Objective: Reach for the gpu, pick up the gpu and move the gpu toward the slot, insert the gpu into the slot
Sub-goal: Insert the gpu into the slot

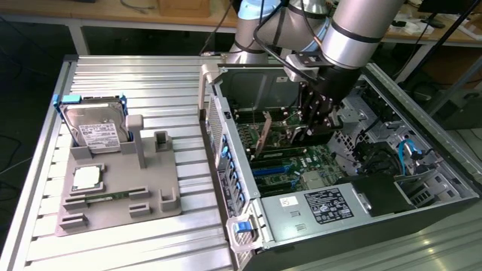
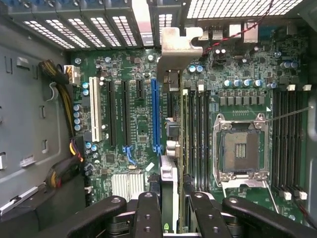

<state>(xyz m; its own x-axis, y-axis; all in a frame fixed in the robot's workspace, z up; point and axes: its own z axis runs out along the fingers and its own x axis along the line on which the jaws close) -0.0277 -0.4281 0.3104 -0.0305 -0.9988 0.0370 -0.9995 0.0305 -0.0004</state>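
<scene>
The gripper (image 1: pixel 305 131) is deep inside the open computer case (image 1: pixel 256 84), and its fingers (image 2: pixel 148 213) sit clamped on either side of the graphics card (image 2: pixel 171 144). The card stands on edge over the motherboard (image 2: pixel 138 124), not yet seated by my reading.

Here's the danger. In the wrist view the card hangs between the long blue slot (image 2: pixel 156 114) and the memory slots (image 2: pixel 195 134), with very little room either side. If it comes down a touch off line, its bottom edge lands on the bare board or on a neighbouring slot. Any tilt in the grip and one end would bite first and jam. The silver bracket (image 2: pixel 181 42) sits right at the rear panel (image 1: pixel 218 135), so I'd say it could catch on that lip.

Now the room, reading the exterior view from the gripper:
- **Nine o'clock:** the rear panel, close.
- **Three o'clock:** the drive cage (image 1: pixel 369 113) and a blue cable (image 1: pixel 410 152), near.
- **Six o'clock:** the power supply (image 1: pixel 324 206).

Straight up is the one free way out. The hard drive (image 1: pixel 94 127) sits well apart, outside the case at nine o'clock.
</scene>
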